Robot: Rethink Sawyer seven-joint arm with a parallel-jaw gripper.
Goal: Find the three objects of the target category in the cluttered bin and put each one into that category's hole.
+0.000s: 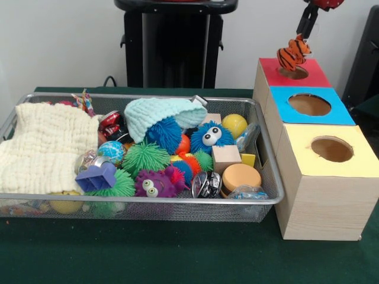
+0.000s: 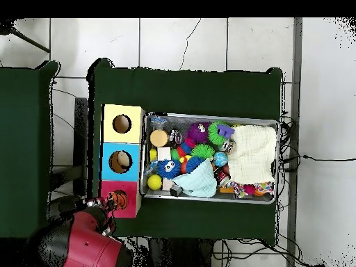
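While over red box (image 1: 293,74) hole, fingers (image 1: 305,26) grip tiger toy (image 1: 293,53).

Even, bright indoor light, soft shadows on the green table (image 1: 177,254), mild blur.

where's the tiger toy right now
In the front view the tiger toy hangs at upper right from the hand, just above the hole of the red-topped box, outside the wire bin.

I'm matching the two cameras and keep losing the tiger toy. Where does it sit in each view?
Front view: the tiger toy hangs at upper right, held by the gripper over the red-topped box.
Overhead view: the tiger toy is at lower left, over the same box's hole.
Shared landmark: the red-topped box.
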